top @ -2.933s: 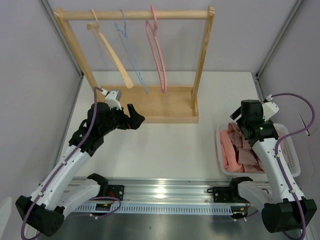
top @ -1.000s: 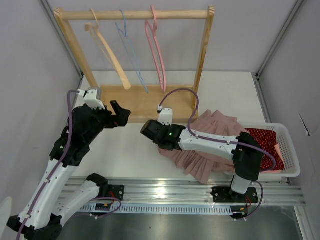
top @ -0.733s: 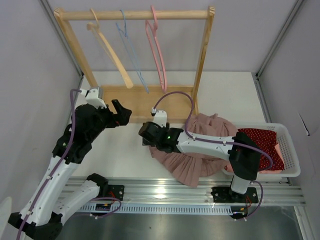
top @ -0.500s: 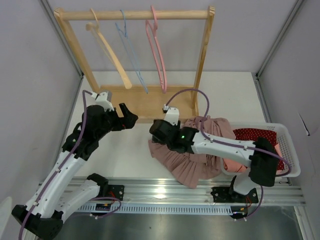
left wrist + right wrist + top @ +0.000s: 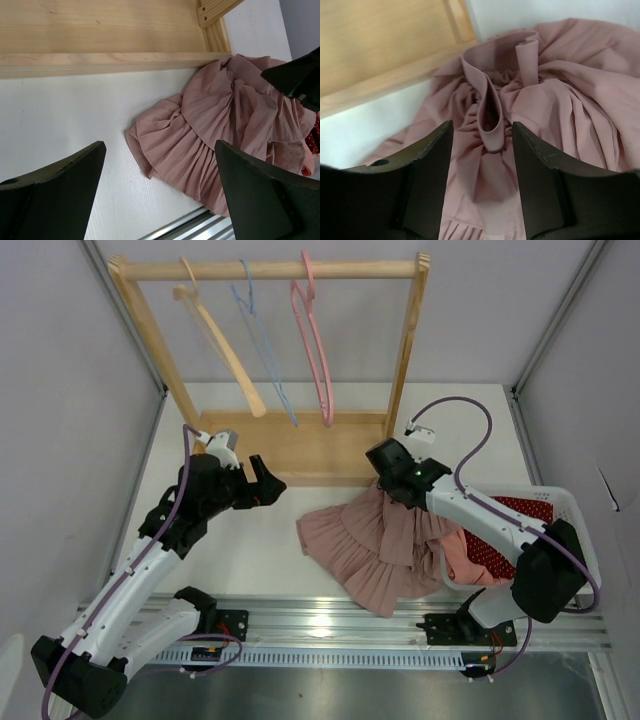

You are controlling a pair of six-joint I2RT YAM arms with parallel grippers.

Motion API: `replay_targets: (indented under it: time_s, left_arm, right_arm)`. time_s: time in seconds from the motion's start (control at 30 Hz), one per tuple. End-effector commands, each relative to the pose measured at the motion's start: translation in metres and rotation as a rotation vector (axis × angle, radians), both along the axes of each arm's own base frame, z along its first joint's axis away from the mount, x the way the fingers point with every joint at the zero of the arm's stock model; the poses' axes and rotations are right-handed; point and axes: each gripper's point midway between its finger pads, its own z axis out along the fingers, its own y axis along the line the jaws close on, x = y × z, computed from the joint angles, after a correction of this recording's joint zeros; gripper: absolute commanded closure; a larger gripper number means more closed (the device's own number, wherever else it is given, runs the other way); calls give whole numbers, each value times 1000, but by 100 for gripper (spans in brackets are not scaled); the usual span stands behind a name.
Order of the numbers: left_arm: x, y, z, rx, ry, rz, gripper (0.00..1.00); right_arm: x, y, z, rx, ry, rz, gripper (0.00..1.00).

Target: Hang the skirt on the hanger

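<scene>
From above: the pink skirt lies crumpled just in front of the wooden rack, by its right post, with the right gripper over it. Left wrist: the left gripper is spread wide, facing the rack's base. Right wrist: fingers apart, straddling a skirt fold

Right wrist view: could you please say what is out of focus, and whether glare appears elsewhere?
Right wrist: the black right pincer looks soft, the pink pleated skirt sharp. Left wrist: the black left pincer likewise blurred. Top external: glare on the silver metal rail.
</scene>
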Motion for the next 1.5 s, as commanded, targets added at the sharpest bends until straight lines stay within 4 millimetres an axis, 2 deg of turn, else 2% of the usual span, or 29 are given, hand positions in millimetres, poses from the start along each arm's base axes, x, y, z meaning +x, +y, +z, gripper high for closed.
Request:
replay_targets:
  time_s: [0.0, 0.2, 0.27, 0.3, 0.33, 0.37, 0.4, 0.43, 0.47, 0.5, 0.57, 0.6, 0.63, 0.67, 0.7, 0.8, 0.83, 0.9, 0.97, 1.07, 1.1, 1.17, 1.2, 1.23, 1.3, 1.4, 1.47]
  left_arm:
    - [2, -4, 11, -34, -41, -11, 4]
    - [2, -6, 5, -33, -27, -24, 4]
    - [2, -7, 5, -35, -29, -27, 4]
    - [3, -7, 5, -35, -29, -27, 4]
    - [3, -7, 5, -35, -29, -27, 4]
    - [3, -8, 4, -35, -29, -28, 5]
    - [4, -7, 2, -34, -24, -23, 5]
    - [4, -7, 1, -34, -24, -24, 5]
    - [4, -8, 0, -38, -20, -25, 5]
    - [5, -9, -6, -37, -8, -25, 5]
    - [6, -12, -7, -44, 0, -34, 6]
    - [7, -12, -7, -46, 2, -32, 7]
    - [9, -13, -6, -46, 2, -29, 7]
    - [10, -12, -5, -48, 0, -22, 7]
    - [12, -11, -2, -51, -4, -17, 7]
    - [21, 0, 4, -76, 0, 9, 7]
    - [27, 5, 7, -104, 11, 9, 8]
    - [31, 9, 8, -138, 24, 10, 9]
    - [38, 13, 8, -163, 38, 21, 9]
    - [40, 4, 9, -201, 44, -15, 9]
    - [40, 1, 7, -216, 53, -31, 9]
    - [38, -10, 0, -233, 81, -86, 9]
    - [37, -14, -3, -226, 89, -108, 8]
    - [32, -24, -11, -202, 107, -154, 6]
    - [19, -46, -20, -169, 130, -239, 5]
    - [14, -64, -29, -127, 149, -296, 3]
    - [7, -76, -35, -100, 157, -351, 3]
  right_arm:
    - [-1, -13, -13, -103, 41, -17, 43]
    - [-2, -16, -28, -125, 63, -25, 44]
    - [0, -18, -31, -129, 65, -31, 53]
    - [1, -18, -34, -128, 69, -31, 58]
    - [2, -17, -32, -121, 62, -31, 75]
    - [3, -16, -30, -118, 57, -29, 76]
    - [5, -12, -24, -99, 46, -20, 95]
    - [6, -9, -20, -90, 42, -11, 100]
    - [7, -6, -13, -87, 36, 6, 100]
    - [6, 4, -6, -78, 27, 40, 100]
    - [7, 25, 23, -50, -22, 98, 100]
    - [-3, 47, 34, -56, -42, 182, 100]
    - [-8, 61, 44, -50, -58, 228, 100]
    - [-10, 80, 65, -16, -94, 274, 100]
    - [-27, 104, 75, -20, -111, 367, 100]
    - [-50, 143, 109, -6, -167, 520, 100]
    - [-67, 159, 116, 9, -175, 587, 100]
    - [-86, 179, 130, 53, -180, 686, 100]
    - [-115, 195, 135, 81, -167, 800, 100]
    - [-144, 190, 124, 56, -116, 836, 100]
    - [-152, 178, 107, 5, -68, 835, 100]
    - [-168, 165, 94, 5, -23, 816, 100]
    - [-174, 155, 74, -19, 19, 803, 100]
    - [-185, 151, 70, 26, 39, 786, 100]
    - [-202, 142, 44, 24, 87, 781, 100]
    - [-234, 137, 25, 58, 134, 765, 100]
    - [-248, 125, 6, 36, 169, 717, 100]
